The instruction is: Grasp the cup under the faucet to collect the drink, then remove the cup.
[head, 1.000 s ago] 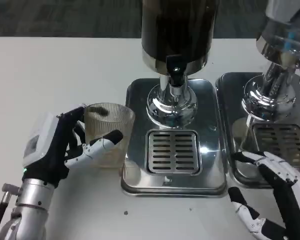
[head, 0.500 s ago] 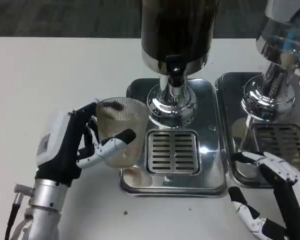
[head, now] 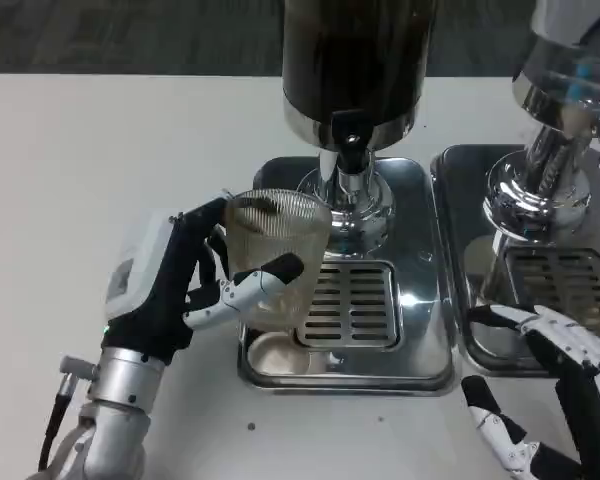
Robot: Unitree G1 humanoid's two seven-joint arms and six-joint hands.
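1. Now we hold the cup in our left hand, fingers wrapped round its ribbed wall, above the left edge of the drip tray, left of the faucet.
2. It looks light, thin-walled and clear; we judge it crushable and slippery, so a mid-wall grip suits.
3. Our right hand waits with fingers spread, holding nothing.
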